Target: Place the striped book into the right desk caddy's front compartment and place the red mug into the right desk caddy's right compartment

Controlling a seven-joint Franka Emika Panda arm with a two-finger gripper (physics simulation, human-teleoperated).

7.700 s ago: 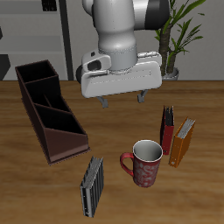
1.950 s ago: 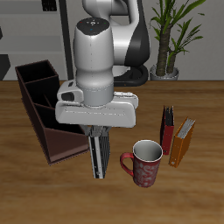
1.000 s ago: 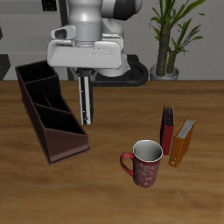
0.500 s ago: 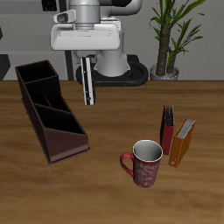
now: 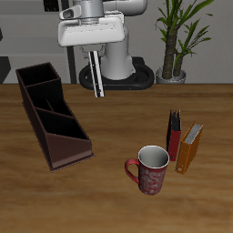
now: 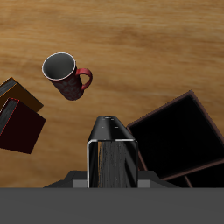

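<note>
Risen higher, gripper (image 5: 94,56) pinching thin black-grey-white striped book (image 5: 95,76), hanging upright. Carry step; next: lower into long maroon-brown desk caddy (image 5: 52,114) front compartment.

A dark red book (image 5: 173,134) and an orange book (image 5: 190,148) stand touching on the table (image 5: 109,205), well below the gripper and off to one side. A potted plant (image 5: 177,41) sits farther back.

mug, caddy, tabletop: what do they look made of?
Red mug: probably glazed ceramic, going by the thick rim, the pale swirl pattern on red and the smooth grey inside.
Caddy: flat matte maroon-brown panels with no visible grain; painted wood or plastic, can't tell which.
Table: looks like wood or wood veneer, with warm brown streaked grain and a dull sheen.
</note>
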